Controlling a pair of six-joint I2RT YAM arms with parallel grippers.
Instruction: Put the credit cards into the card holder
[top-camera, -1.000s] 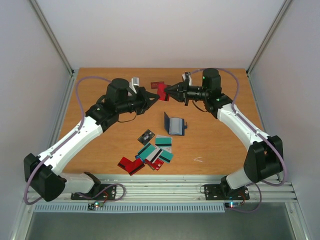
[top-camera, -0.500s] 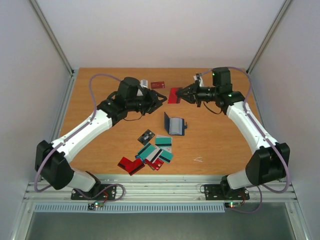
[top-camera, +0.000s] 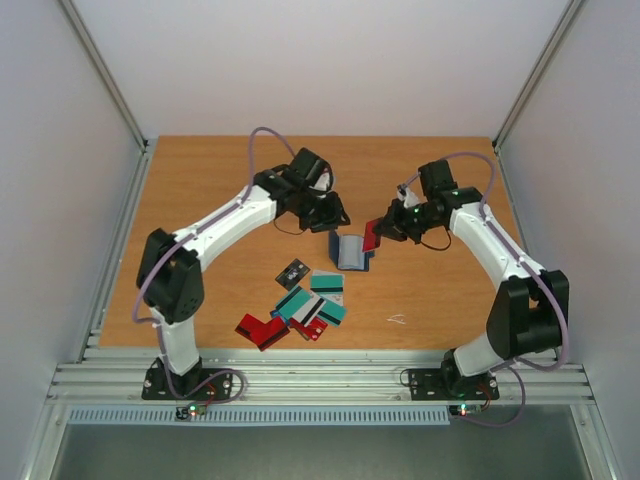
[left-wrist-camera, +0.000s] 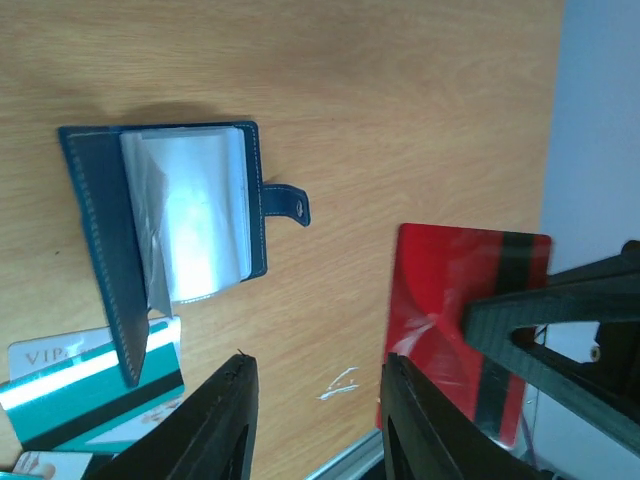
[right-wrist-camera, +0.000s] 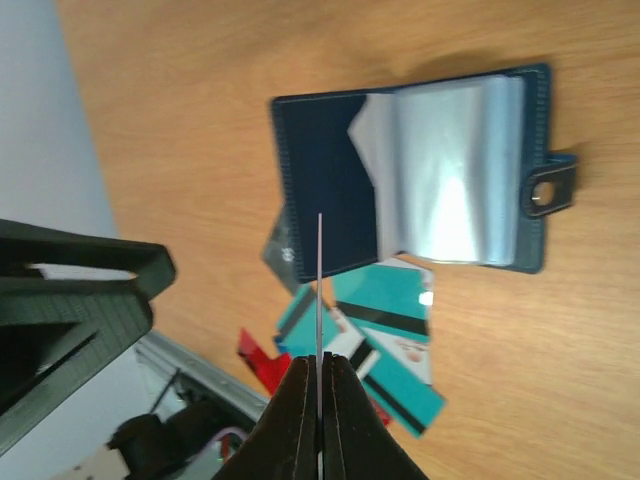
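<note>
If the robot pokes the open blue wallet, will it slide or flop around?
It would probably slide easily: the card holder looks small and light, lying open on the smooth wooden table. Its clear sleeves look floppy, with one curling up at the edge, so they would likely bend rather than hold still.

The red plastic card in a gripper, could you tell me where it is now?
In the top view, the red plastic card is pinched in the right gripper, right of centre, beside the open dark navy folding card holder.
</note>
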